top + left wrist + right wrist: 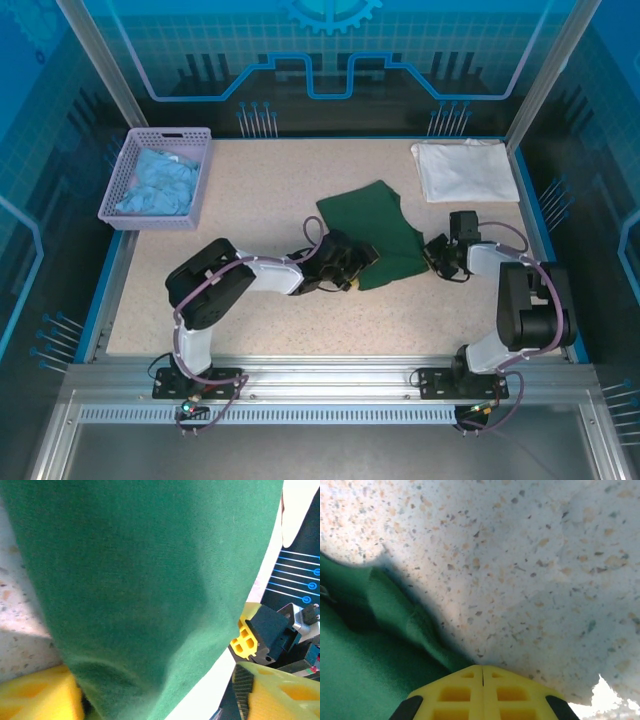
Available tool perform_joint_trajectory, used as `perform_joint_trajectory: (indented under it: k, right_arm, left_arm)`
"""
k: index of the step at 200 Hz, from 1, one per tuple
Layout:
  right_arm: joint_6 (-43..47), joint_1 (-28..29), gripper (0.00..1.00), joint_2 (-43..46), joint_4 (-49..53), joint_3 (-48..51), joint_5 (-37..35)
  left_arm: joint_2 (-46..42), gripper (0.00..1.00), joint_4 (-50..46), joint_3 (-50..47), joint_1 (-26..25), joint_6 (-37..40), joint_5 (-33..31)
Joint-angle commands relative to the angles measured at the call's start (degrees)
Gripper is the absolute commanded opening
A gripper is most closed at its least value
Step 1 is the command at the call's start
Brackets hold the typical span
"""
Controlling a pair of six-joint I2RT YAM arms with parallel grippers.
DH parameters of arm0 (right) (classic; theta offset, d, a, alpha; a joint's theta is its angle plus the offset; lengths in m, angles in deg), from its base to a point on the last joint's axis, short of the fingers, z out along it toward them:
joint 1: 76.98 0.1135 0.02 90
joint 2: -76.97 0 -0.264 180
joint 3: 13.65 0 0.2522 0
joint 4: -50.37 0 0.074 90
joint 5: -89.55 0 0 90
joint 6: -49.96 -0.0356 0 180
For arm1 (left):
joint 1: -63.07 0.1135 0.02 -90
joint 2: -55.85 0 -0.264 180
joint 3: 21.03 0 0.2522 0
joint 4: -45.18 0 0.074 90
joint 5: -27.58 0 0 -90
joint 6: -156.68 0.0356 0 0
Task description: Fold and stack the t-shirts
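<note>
Two t-shirts lie on one speckled surface (260,200): a green t-shirt (385,225) rumpled mid-frame and a white t-shirt (465,170) folded flat at upper right. One lilac basket (130,170) at upper left holds bunched pale blue cloth (160,185). Two claws meet the green one. The left claw (352,263) is spread wide, with cloth hiding the gap between its fingers. The right claw (434,255) is closed at the shirt's right edge; any pinch is unclear.

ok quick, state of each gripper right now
Left gripper: open, jaws spread with green t-shirt cloth between them.
Right gripper: shut, jaws pressed together at the green t-shirt's edge.
</note>
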Motion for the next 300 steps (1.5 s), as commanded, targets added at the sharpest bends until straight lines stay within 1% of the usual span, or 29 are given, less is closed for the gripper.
perform_joint_trajectory:
  k: [1,14,33,48,57,70,75,90,106,135,153,169,173,177,188,194,198,209,219,231,237,246,259,272,281,286,295,300]
  right_arm:
    - [0.36,1.62,0.0,3.12,4.28,-1.18,-1.11]
    - [1.34,2.08,0.0,5.16,6.0,-2.05,-2.03]
    - [1.99,2.63,0.0,8.96,9.39,-3.2,-3.84]
    - [2.48,3.56,0.0,11.72,13.27,-4.78,-6.05]
    - [2.6,4.26,0.0,13.46,15.48,-5.35,-7.37]
    - [2.21,4.96,0.0,15.68,18.31,-5.44,-8.59]
    - [1.87,5.26,0.0,16.48,19.18,-4.96,-9.07]
    - [0.02,5.47,0.0,18.19,20.18,-2.27,-8.78]
    - [-1.52,5.54,0.0,19.54,19.62,1.45,-8.69]
    - [-4.37,5.58,0.0,20.69,17.47,8.02,-10.01]
    - [-6.0,5.7,0.0,20.05,18.21,10.07,-10.66]
    - [-6.57,5.7,0.0,19.1,18.65,10.88,-10.56]
    - [-6.52,5.75,0.01,18.92,18.96,10.8,-10.61]
    - [-6.51,5.75,0.05,18.78,19.19,10.8,-10.53]
    - [-5.9,5.71,0.31,18.84,19.6,10.68,-10.39]
    - [-5.45,5.72,0.41,19.15,20.51,10.25,-10.6]
    - [-5.01,5.7,0.44,19.57,21.22,9.9,-10.99]
    - [-4.12,5.61,0.46,21.65,23.52,9.07,-12.42]
    - [-3.33,5.53,0.5,24.41,25.15,8.5,-14.09]
    - [-2.45,5.05,0.51,28.01,26.94,7.66,-16.32]
    - [-1.85,4.52,0.52,29.55,27.7,6.96,-17.06]
    - [-0.44,3.35,0.56,31.16,28.15,6.03,-17.31]
    - [2.25,1.21,0.63,31.67,28.23,4.18,-16.24]
    - [4.67,-1.43,0.65,30.28,27.3,2.65,-12.76]
    - [6.35,-3.21,0.62,28.19,25.94,1.94,-8.84]
    - [7.32,-4.07,0.59,26.81,25.48,1.36,-6.65]
    - [9.67,-4.4,0.45,24.14,24.48,0.3,-3.04]
    - [10.81,-4.18,0.4,22.78,24.46,-0.34,-1.78]
  left_arm:
    - [2.1,0.66,5.78,-2.04,-0.2,-0.96,1.83]
    - [1.19,0.61,3.21,-1.9,0.19,0.38,1.13]
    - [-1.0,0.61,-2.59,-2.0,0.55,3.01,-0.64]
    - [-2.56,0.6,-5.35,-2.39,0.77,4.71,-2.09]
    - [-2.95,0.56,-5.58,-2.72,0.97,5.21,-2.18]
    - [-2.96,0.46,-5.47,-3.0,1.41,5.64,-1.82]
    - [-3.02,0.43,-5.46,-3.18,1.58,5.75,-1.81]
    - [-2.55,0.42,-5.72,-3.11,1.91,6.2,-1.36]
    - [-1.94,0.38,-6.54,-2.51,2.04,6.7,-1.31]
    - [-1.34,0.37,-7.48,-1.64,2.64,7.75,-1.26]
    - [-2.54,0.39,-10.97,-0.7,3.09,9.62,-2.39]
    - [-4.15,0.46,-14.95,0.54,3.36,11.98,-4.15]
    - [-4.69,0.48,-16.12,0.98,3.47,12.54,-4.5]
    - [-5.08,0.51,-17.0,1.42,3.68,13.22,-4.72]
    - [-6.04,0.59,-19.47,3.14,4.32,15.31,-4.49]
    - [-6.57,0.61,-21.14,4.58,4.72,16.79,-3.92]
    - [-6.77,0.63,-22.21,5.67,4.95,18.21,-3.4]
    - [-7.51,0.64,-27.27,9.53,5.45,21.79,-2.52]
    - [-8.1,0.65,-31.19,12.93,5.43,25.36,-2.01]
    - [-8.58,0.65,-35.3,16.33,5.22,28.01,-0.63]
    - [-9.05,0.65,-36.63,17.14,5.0,28.45,-0.3]
    - [-10.23,0.66,-36.88,17.2,4.56,27.92,0.38]
    - [-11.9,0.68,-33.55,15.2,3.66,24.74,2.22]
    - [-13.27,0.68,-27.5,11.95,2.26,20.62,3.28]
    - [-13.81,0.69,-24.72,10.37,1.19,18.44,2.79]
    - [-13.8,0.69,-23.75,10.09,0.63,17.86,2.72]
    - [-13.08,0.7,-23.36,10.96,-0.24,18.55,3.04]
    - [-12.17,0.7,-24.45,12.51,-0.53,19.51,3.55]
